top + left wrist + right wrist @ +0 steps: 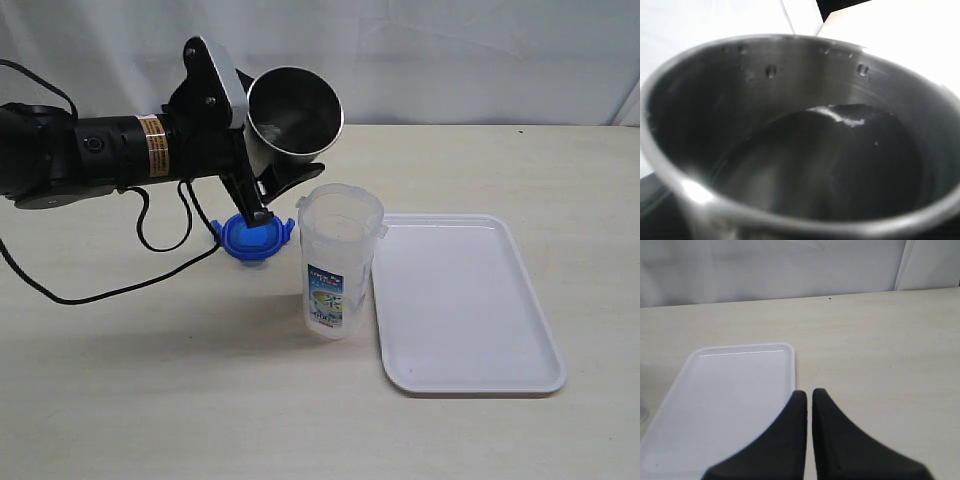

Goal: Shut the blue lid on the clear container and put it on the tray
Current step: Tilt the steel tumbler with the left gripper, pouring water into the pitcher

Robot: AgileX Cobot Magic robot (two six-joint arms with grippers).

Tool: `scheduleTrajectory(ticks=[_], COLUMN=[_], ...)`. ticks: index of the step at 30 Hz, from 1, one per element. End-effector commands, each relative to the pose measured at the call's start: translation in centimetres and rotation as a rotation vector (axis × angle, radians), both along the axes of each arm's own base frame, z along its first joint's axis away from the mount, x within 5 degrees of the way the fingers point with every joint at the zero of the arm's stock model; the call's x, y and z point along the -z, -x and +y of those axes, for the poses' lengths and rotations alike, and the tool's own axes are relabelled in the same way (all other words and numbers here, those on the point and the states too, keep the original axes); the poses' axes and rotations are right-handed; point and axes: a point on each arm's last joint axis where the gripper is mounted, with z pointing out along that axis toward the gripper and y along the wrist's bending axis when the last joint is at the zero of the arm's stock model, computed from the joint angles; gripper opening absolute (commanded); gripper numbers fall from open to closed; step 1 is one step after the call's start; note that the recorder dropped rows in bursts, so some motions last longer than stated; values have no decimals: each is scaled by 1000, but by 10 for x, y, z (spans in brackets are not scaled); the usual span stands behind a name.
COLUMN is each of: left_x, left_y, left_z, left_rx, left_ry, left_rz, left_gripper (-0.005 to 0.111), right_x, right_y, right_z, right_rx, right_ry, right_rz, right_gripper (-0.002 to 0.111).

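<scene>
1. Risk: clamping tilted steel cup [293,110] in left jaws, hovering over blue lid [256,238] on tabletop [150,400]; slipping, dropping onto it.
2. Crowding open clear container [338,262] beside tray [470,300]; knocking it over.
3. Holding right jaws closed, empty.

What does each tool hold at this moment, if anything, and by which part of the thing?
The left tool holds the steel cup, tilted, by its outer side wall. The right tool is shut and holds nothing.

Steel cup [294,110] above blue lid [257,241]
</scene>
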Motion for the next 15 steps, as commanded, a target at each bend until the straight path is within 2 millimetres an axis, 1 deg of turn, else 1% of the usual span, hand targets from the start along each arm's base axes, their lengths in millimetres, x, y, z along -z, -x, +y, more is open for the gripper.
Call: scheduleTrajectory(ticks=[1, 15], left_x=[-18, -17], left_y=[0, 0], left_z=[-3, -3], left_rx=[34, 48], left_ry=[39, -13], left_rz=[-108, -182], left_gripper=[0, 0], right_x=[0, 0], right_y=[0, 0], right_z=[0, 0], right_rx=[-1, -1], right_ry=[2, 2], right_rz=[-6, -6], right_gripper=[4, 4])
